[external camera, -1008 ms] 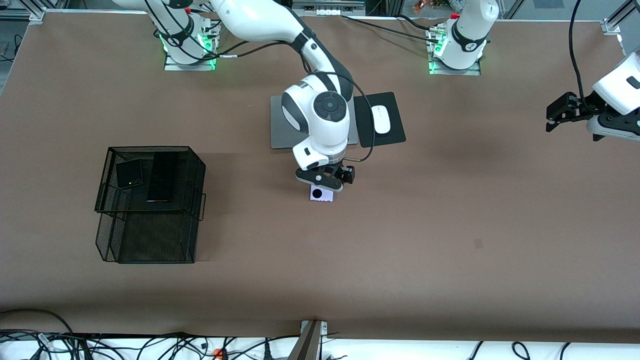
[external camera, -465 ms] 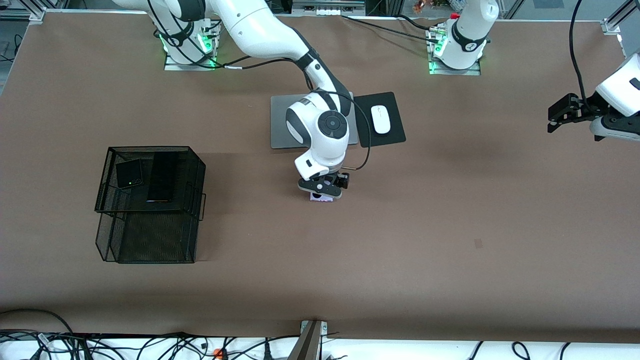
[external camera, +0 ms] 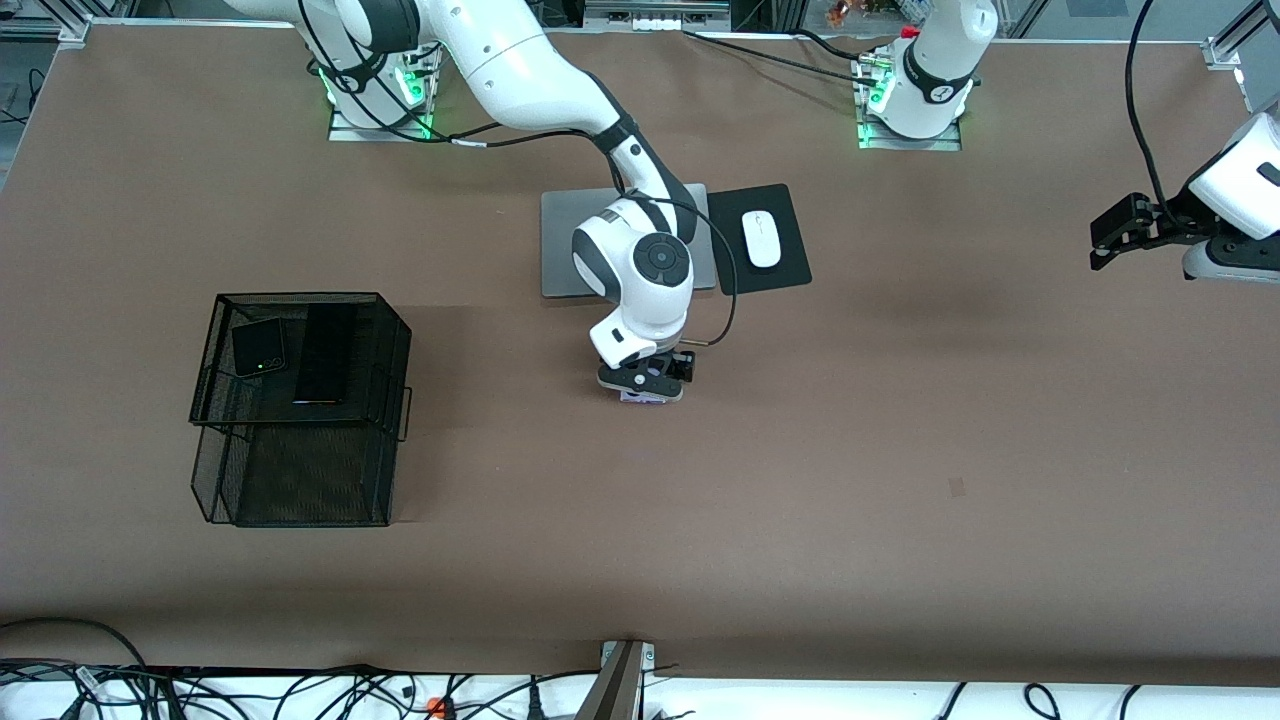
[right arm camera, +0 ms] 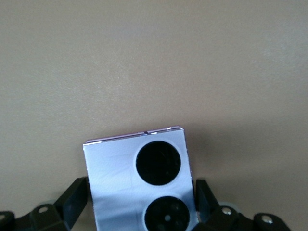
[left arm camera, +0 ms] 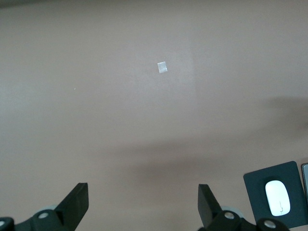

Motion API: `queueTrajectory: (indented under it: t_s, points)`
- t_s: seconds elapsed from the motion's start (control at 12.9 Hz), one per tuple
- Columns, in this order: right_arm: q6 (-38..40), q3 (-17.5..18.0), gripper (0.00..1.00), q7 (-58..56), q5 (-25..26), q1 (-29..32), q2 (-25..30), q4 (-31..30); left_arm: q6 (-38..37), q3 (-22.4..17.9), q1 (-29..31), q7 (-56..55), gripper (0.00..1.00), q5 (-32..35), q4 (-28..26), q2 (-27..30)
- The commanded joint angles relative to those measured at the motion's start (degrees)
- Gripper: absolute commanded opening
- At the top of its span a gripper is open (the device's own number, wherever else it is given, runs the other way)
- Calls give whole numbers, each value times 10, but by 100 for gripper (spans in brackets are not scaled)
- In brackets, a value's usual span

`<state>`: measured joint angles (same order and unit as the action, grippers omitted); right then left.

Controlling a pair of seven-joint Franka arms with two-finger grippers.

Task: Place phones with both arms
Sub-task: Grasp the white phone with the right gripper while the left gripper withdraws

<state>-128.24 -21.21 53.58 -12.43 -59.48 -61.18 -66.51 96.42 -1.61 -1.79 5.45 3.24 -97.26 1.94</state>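
Lilac phone (external camera: 645,397) lies flat on the table (external camera: 900,450), mid-frame in the front view, mostly hidden under the right claw (external camera: 645,385); only a thin pale edge shows there. Right wrist view: lilac phone (right arm camera: 142,180) sits between the two black fingers (right arm camera: 74,199), one each side, two black circles up, jaws spread wide with a slight gap at each edge, no clamp visible. No readable brand or writing on it. Small squarish black phone (external camera: 259,347) and long slim black phone (external camera: 325,353) both lie in the top tier of the black wire-mesh basket (external camera: 300,480), left-centre of the front view; the small one shows a green dot, markings too small to read. Silver laptop (external camera: 560,245) sits upper-centre, partly covered by the right arm, with a white mouse (external camera: 762,238) on a black mouse pad (external camera: 785,270) just beside it. Left claw (external camera: 1110,237) hangs in the air at the right edge of the frame over bare table, waiting, jaws spread wide open with nothing in them; left wrist view shows its fingers (left arm camera: 74,204) apart, a small pale tape square (left arm camera: 162,68) on the table, and the mouse (left arm camera: 277,197) at lower right.
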Motion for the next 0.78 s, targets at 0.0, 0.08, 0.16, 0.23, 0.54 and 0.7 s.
queueTrajectory:
  t_s: [0.0,0.08,0.16,0.23,0.54,0.7]
  points:
    - [-13,6,67,-8,2,2,3,-8,-13,2,1,-14,100,-17,12,-4]
    - [-13,6,27,-9,3,2,4,-8,-14,1,3,-27,100,-36,12,-4]
    - [-13,6,1,-10,2,3,4,-8,-17,-1,4,-26,100,-43,12,-4]
    - [-13,6,0,-10,1,3,4,-8,-20,-1,3,-25,100,-43,12,-4]
    - [11,6,0,-10,0,5,24,-1,-20,2,0,-27,100,-39,13,-4]
    - [75,1,0,-15,0,9,56,7,-23,4,-3,-29,100,-39,13,-4]
